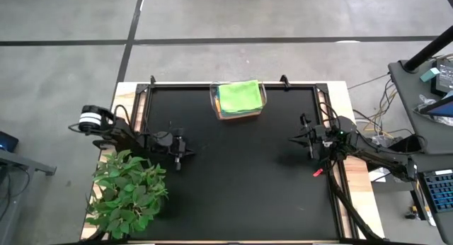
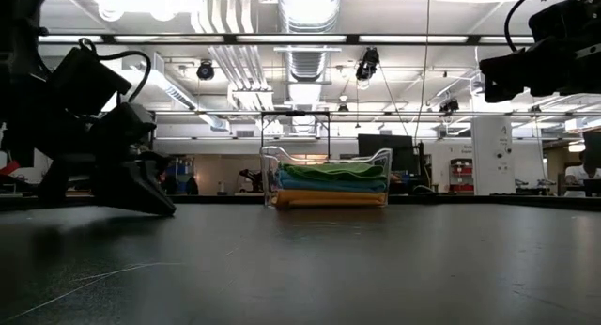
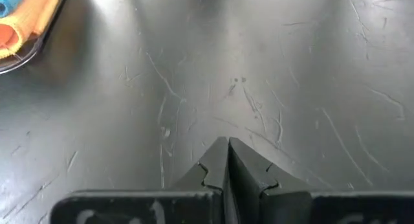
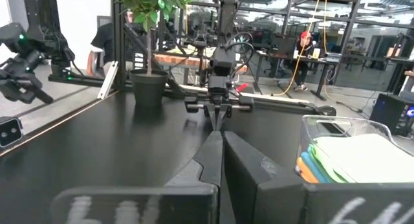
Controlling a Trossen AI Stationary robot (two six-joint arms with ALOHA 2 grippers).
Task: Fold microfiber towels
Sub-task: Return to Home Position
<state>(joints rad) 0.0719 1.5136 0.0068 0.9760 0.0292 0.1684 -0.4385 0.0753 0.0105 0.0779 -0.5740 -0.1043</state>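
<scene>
Pressing flat against each other, the left gripper's (image 3: 227, 146) fingers are clenched on nothing, tips tilted down toward the bare mat (image 1: 241, 195); its arm reaches in from the left edge, holding the gripper low near the plant (image 1: 131, 192); the right gripper (image 4: 218, 149) is likewise closed tight and empty, held level and pointing across the table at its partner; its arm comes in from the right edge.

Both grippers sit well apart, facing each other, with a wide open stretch of mat between them and on toward the near edge.

All the towels (image 2: 329, 186) in view lie stacked in the bin (image 2: 380, 159), which stands at the middle of the far edge, away from both grippers.

From above only the green towel (image 1: 238, 96) on top is plain; the low view shows the layers, green over blue-teal, with the orange towel (image 2: 329, 200) at the bottom; the left wrist view catches just a bin corner with orange cloth; the right wrist view sets the bin off to one side of the line between the grippers, and shows people in the room beyond.
</scene>
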